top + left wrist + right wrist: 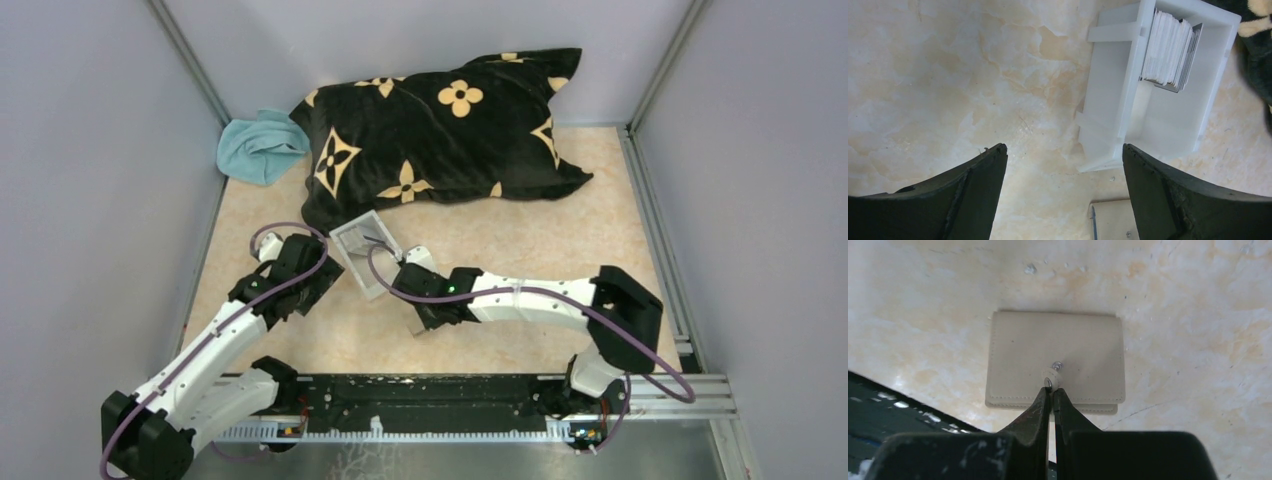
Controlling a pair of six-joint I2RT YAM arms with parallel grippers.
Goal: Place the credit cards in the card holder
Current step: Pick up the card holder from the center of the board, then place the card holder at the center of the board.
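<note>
Right gripper (1051,389): fingers are pressing fully together, tips pinching the small tab (1052,375) on the card holder (1018,355), just below its snap stud. The card holder is lying closed and flat on the marbled table (1198,340), directly under this gripper.

Left gripper (1064,150): jaws are standing wide apart, holding nothing, hanging above the table beside the clear tray (1108,90). The near corner of the tray is showing between its fingers.

Credit cards (1168,50): standing on edge as a stack in the tray's far end, leaning against the side wall.
</note>
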